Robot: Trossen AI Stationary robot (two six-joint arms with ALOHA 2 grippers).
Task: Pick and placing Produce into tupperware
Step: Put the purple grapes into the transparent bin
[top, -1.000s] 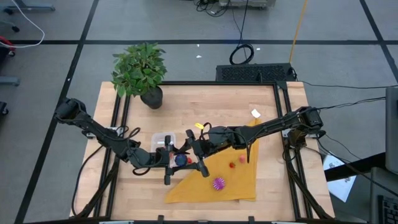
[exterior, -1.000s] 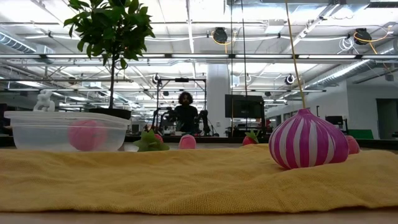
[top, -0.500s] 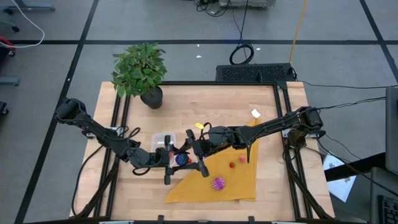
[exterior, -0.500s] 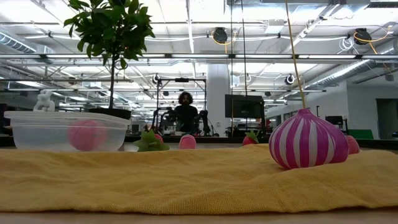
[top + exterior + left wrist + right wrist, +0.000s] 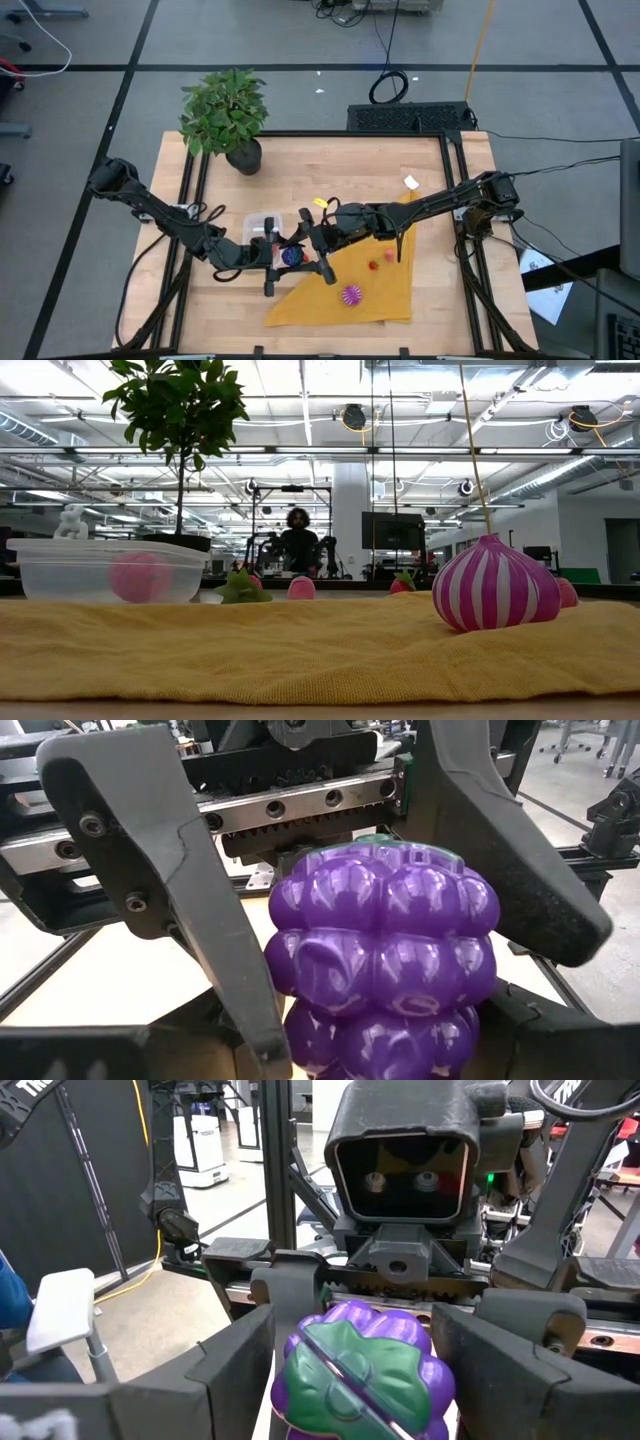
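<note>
A purple toy grape bunch (image 5: 291,256) with a green top (image 5: 345,1370) is held between my two grippers, which face each other near the table's middle. My right gripper (image 5: 308,252) comes from the right and is shut on it. My left gripper (image 5: 276,258) comes from the left and is closed on its other end. The clear tupperware (image 5: 262,225) stands just beyond them on the wood and holds a pink ball (image 5: 138,577). A purple-and-white striped onion (image 5: 351,294) and small red pieces (image 5: 374,265) lie on the yellow cloth (image 5: 380,300). My left gripper has the bunch's lower end (image 5: 380,1040) between its two fingers (image 5: 150,1055), coming level from the table's left. The contact lies at the picture's edge, so how far back the bunch reaches does not show. My right gripper pinches the bunch's two sides (image 5: 470,900) between its fingers (image 5: 180,890), level from the table's right. The green top (image 5: 345,1370) faces its wrist. The bunch is clear of the table.
A potted plant (image 5: 225,110) stands at the far left corner. A purple-and-white striped onion (image 5: 495,585) and small pink and green pieces (image 5: 300,588) sit on the cloth in the low view. A white tag (image 5: 411,182) lies far right. A person is in the room behind.
</note>
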